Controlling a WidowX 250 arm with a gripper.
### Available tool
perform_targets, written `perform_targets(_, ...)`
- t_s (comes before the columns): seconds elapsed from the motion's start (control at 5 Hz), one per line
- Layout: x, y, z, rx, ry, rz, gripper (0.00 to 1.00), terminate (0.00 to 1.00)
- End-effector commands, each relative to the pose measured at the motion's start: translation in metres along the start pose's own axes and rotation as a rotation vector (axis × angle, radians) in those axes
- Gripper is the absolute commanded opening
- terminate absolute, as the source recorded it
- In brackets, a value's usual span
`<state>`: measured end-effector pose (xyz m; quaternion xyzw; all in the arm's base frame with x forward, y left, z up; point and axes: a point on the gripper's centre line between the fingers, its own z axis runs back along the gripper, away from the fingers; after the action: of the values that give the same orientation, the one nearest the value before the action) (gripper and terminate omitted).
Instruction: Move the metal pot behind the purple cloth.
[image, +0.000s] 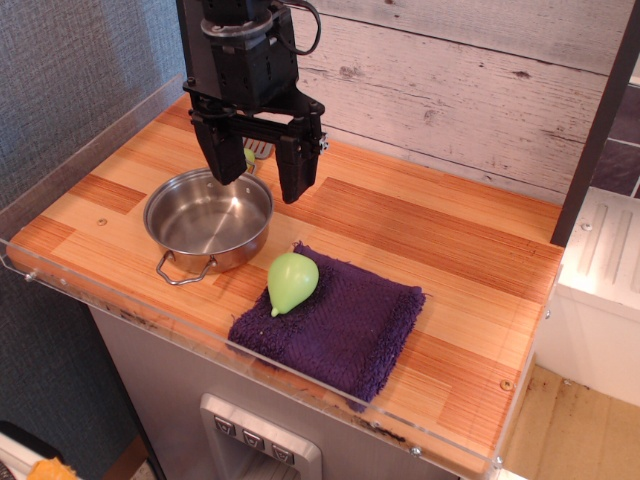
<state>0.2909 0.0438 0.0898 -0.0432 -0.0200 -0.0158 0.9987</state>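
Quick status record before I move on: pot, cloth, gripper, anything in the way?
metal pot: upright, empty, left of the cloth, on the wooden counter
purple cloth: folded, near front edge
green pear-shaped object: resting on the cloth's left corner
gripper: open, fingers above the pot's rear rim, holding nothing

The purple cloth (335, 322) is dark violet and fuzzy. On its left corner lies a pale green pear-shaped toy (291, 281). Left of the cloth, the metal pot (209, 218) is shiny silver. The wooden tabletop (420, 230) under the cloth shows orange-and-tan plank stripes. The gripper (262, 170) behind the cloth is black.
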Motion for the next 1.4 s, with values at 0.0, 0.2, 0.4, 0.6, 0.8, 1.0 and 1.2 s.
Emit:
perform_targets(0.0, 0.0, 0.0, 0.0, 0.0, 0.0, 0.0, 1.0, 0.0)
perform_targets(0.2, 0.007, 0.007, -0.006, 0.007, -0.023, -0.002, 1.0, 0.0)
perform_targets(0.4, 0.012, 0.012, -0.018, 0.061, -0.019, -0.02, 1.0, 0.0)
perform_targets(0.6, 0.014, 0.019, -0.029, 0.12, -0.007, -0.013, 1.0, 0.0)
perform_targets(0.8, 0.017, 0.027, -0.042, 0.145, 0.003, 0.003, 1.0, 0.0)
perform_targets(1.0, 0.021, 0.031, -0.051, 0.156, 0.013, 0.018, 1.0, 0.0)
perform_targets(1.2, 0.023, 0.033, -0.057, 0.16, 0.028, 0.019, 1.0, 0.0)
